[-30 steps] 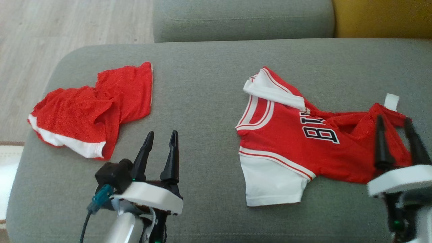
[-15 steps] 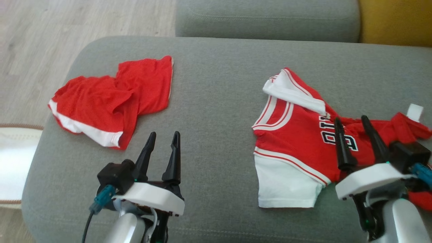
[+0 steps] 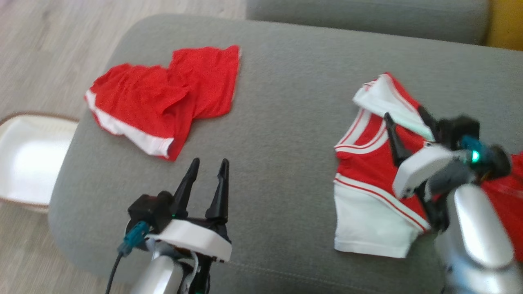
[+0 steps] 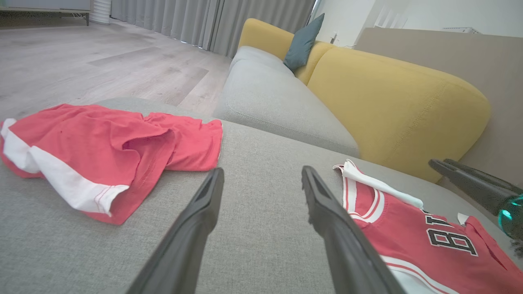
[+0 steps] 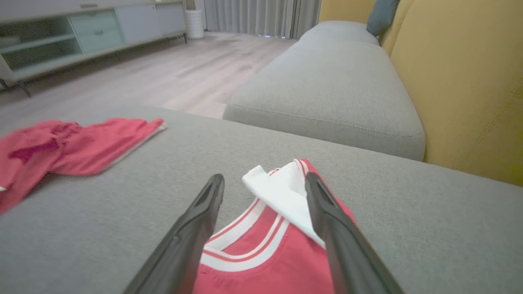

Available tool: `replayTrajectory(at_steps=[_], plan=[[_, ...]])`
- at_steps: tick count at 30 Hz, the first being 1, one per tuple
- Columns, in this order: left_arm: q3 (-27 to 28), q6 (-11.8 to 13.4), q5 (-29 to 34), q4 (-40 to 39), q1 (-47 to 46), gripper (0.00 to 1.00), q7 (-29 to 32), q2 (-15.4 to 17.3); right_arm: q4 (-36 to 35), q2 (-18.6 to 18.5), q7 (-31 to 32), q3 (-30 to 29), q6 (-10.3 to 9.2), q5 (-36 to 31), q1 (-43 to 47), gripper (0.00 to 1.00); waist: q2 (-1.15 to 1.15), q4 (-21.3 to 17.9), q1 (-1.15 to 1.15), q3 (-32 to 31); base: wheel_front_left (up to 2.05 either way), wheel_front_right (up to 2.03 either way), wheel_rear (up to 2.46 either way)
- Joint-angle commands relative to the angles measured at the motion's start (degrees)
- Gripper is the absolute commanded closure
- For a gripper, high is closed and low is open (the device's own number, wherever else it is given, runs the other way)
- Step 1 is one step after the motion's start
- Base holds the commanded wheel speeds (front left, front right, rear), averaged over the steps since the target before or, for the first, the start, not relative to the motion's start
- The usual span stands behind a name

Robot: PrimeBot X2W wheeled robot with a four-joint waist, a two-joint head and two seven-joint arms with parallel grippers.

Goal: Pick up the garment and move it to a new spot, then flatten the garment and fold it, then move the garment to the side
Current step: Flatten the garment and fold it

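Observation:
Two garments lie on the grey sofa cushion [image 3: 286, 102]. Crumpled red shorts [image 3: 163, 102] with a white hem sit at the far left. A red and white jersey [image 3: 367, 163] with black lettering lies at the right, one white sleeve folded over. My left gripper [image 3: 209, 161] hovers open above bare cushion between the two garments, nothing between its fingers. My right gripper [image 3: 404, 112] is open over the jersey's upper part. In the right wrist view its fingers [image 5: 264, 177] straddle the folded white sleeve [image 5: 282, 188] and the neckline. The left wrist view shows the shorts [image 4: 102, 139] and jersey [image 4: 408, 232].
A white tub [image 3: 24, 159] stands on the wooden floor past the cushion's left edge. A second grey cushion [image 3: 367, 16] lies beyond, with a yellow backrest [image 4: 388, 106] and a teal pillow [image 4: 304, 41] to the right. A low cabinet [image 5: 81, 28] stands across the room.
The head camera has turned, shifting the whole picture. My right gripper has travelled left along the jersey from its hem end to the sleeve and neckline. The left gripper has moved slightly left.

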Motion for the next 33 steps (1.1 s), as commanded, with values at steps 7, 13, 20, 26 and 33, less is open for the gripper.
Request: replayTrajectory(at_steps=[7, 13, 20, 26, 33], plan=[[0.4, -0.17, -0.96, -1.61, -4.33, 0.0, -0.35, 0.11, 12.19, -7.38, 1.93, 3.61, -0.04, -4.27, -12.04, 0.0, 0.0, 6.12, 0.0, 4.84, 0.0, 0.0, 0.0], [0.3, -0.28, -1.39, -1.56, -4.9, 0.0, -0.35, 0.11, 21.82, -10.95, 2.61, 7.6, -0.04, -4.16, -17.39, 0.0, 0.0, 8.03, 0.0, 6.54, 0.0, 0.0, 0.0], [0.26, -0.15, -1.81, -1.98, -6.06, 0.0, -0.35, 0.11, 28.97, -12.73, 2.2, 7.68, -0.04, -3.67, -22.63, 0.05, 0.0, 8.14, 0.0, 8.28, 0.0, 0.0, 0.0], [0.03, 0.02, -2.03, -1.85, -6.98, 0.0, -0.35, 0.11, 31.12, -11.74, -1.5, 6.05, -0.04, -2.67, -26.46, 1.0, 0.0, 7.41, 0.0, 8.69, 0.0, 0.0, 0.0], [-0.27, -0.05, -2.45, -1.85, -7.42, 0.0, -0.35, 0.11, 30.27, -10.63, -5.51, 9.04, -0.04, -4.1, -33.05, 1.0, 0.0, 6.67, 0.0, 8.63, 0.0, 0.0, 0.0]])
